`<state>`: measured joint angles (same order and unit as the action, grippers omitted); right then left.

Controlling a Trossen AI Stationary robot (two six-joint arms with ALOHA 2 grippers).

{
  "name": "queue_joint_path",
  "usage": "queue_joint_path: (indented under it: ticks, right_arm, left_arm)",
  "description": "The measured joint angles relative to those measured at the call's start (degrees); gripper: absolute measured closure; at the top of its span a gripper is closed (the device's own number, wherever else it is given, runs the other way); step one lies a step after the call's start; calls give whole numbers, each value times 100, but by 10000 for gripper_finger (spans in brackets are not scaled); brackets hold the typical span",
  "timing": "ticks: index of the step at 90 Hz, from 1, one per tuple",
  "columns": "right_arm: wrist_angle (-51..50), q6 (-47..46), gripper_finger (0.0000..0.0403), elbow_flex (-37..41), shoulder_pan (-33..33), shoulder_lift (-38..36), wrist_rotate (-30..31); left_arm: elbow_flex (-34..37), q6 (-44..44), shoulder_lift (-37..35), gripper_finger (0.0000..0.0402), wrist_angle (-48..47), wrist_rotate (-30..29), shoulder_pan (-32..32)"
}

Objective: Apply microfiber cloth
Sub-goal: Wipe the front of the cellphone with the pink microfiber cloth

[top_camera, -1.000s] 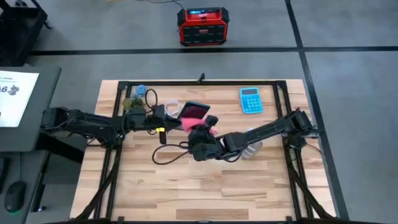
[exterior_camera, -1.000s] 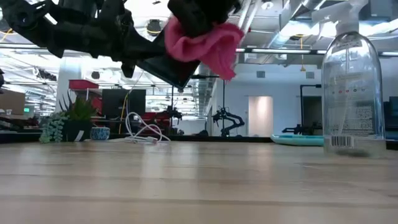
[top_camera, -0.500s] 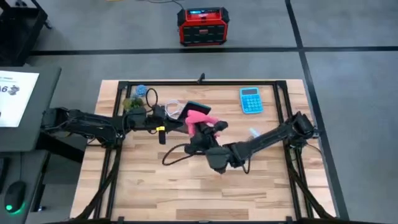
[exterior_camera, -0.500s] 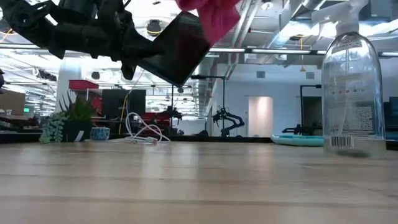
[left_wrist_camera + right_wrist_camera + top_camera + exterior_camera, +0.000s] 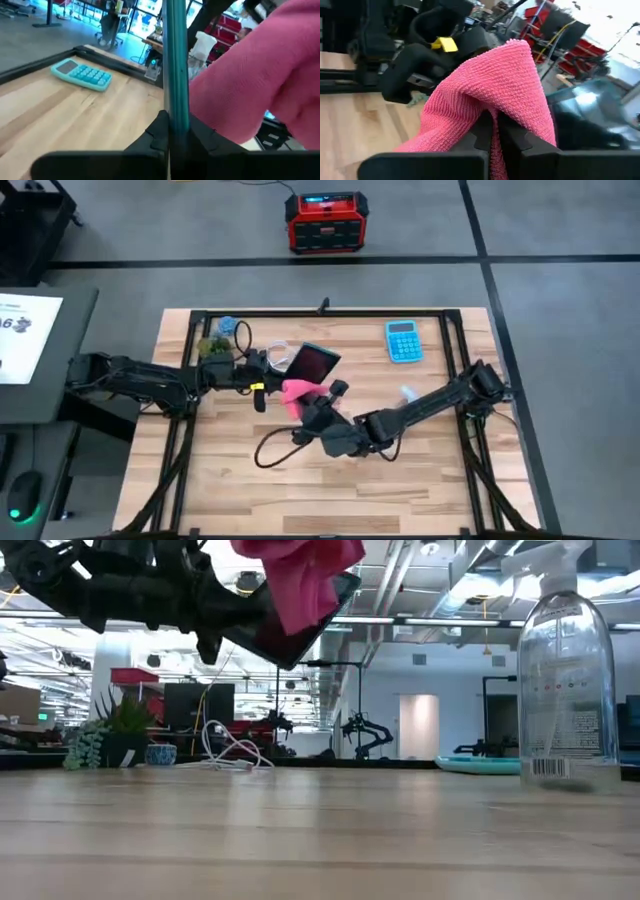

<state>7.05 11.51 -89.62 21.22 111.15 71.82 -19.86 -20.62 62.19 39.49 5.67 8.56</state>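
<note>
The right gripper [image 5: 492, 131] has its jaws pinching the pink cloth [image 5: 297, 391], held in the air at the near lower corner of the phone [image 5: 312, 363]. The left gripper [image 5: 175, 135] has its jaws pressed on the phone's edge, holding it tilted above the desk [image 5: 420, 470]. Half a second ago the cloth sat higher on the screen; it has since slid down and off toward the left gripper. That reads as one wiping stroke completed, with more passes likely needed.
</note>
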Motion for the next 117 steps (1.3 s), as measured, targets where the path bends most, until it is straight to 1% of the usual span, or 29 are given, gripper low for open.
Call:
queue_joint_path:
  ticks: [5,9,12,17,21,26,34,39,42,44,49,56,60,66,71,76,82,85,93,98,106,112,117]
  right_arm:
    - [330,264,403,0,67,0,739]
    - [520,501,403,-1,94,-3,1205]
    - [563,624,403,-3,96,-7,1374]
    - [517,679,403,-3,118,-6,1352]
    - [450,618,403,-1,128,0,1141]
    - [275,367,403,-1,106,0,637]
    - [-246,-301,403,-3,4,-2,-513]
    - [-677,-716,403,-1,-79,0,-1126]
    - [-887,-886,403,2,-115,5,-1334]
    - [-995,-983,403,2,-124,9,-1365]
    - [-1072,-1090,403,4,-127,11,-1058]
    - [-864,-980,403,4,-3,11,-182]
    - [-568,-691,403,4,103,11,392]
    - [49,35,403,4,249,11,1150]
    - [465,525,403,0,307,0,1351]
    - [615,641,403,-7,318,-7,1265]
    - [474,460,403,-7,285,-5,882]
    - [250,310,403,-5,253,-2,558]
    - [-558,-270,403,-5,94,-2,-564]
    - [-1023,-685,403,1,-10,0,-987]
    - [-1474,-1094,403,4,-176,4,-1102]
    - [-1538,-1132,403,2,-281,4,-946]
    - [-1498,-1034,403,2,-365,4,-697]
  left_arm:
    - [0,-24,0,389,37,3,0]
    - [0,-18,0,389,32,37,0]
    - [0,-7,0,389,21,54,0]
    - [0,-6,0,389,19,59,0]
    - [0,-39,0,389,34,66,0]
    - [0,-68,0,389,50,73,-1]
    - [0,-50,0,389,48,93,-10]
    - [0,-50,0,389,48,94,-22]
    - [0,-69,0,389,48,94,-28]
    - [0,-78,0,389,46,94,-33]
    - [0,-80,0,389,42,96,-45]
    - [0,-13,0,389,32,98,-50]
    - [0,2,0,389,27,101,-50]
    - [0,-3,0,389,20,110,-50]
    - [0,-5,0,389,9,114,-50]
    - [0,-2,0,389,2,114,-50]
    - [0,-2,0,389,2,114,-50]
    - [0,-3,0,389,2,114,-50]
    - [0,2,0,389,2,114,-50]
    - [0,67,0,389,-2,114,-50]
    - [0,140,0,389,-24,114,-50]
    - [0,190,0,389,-41,114,-50]
    - [0,237,0,389,-90,111,-50]
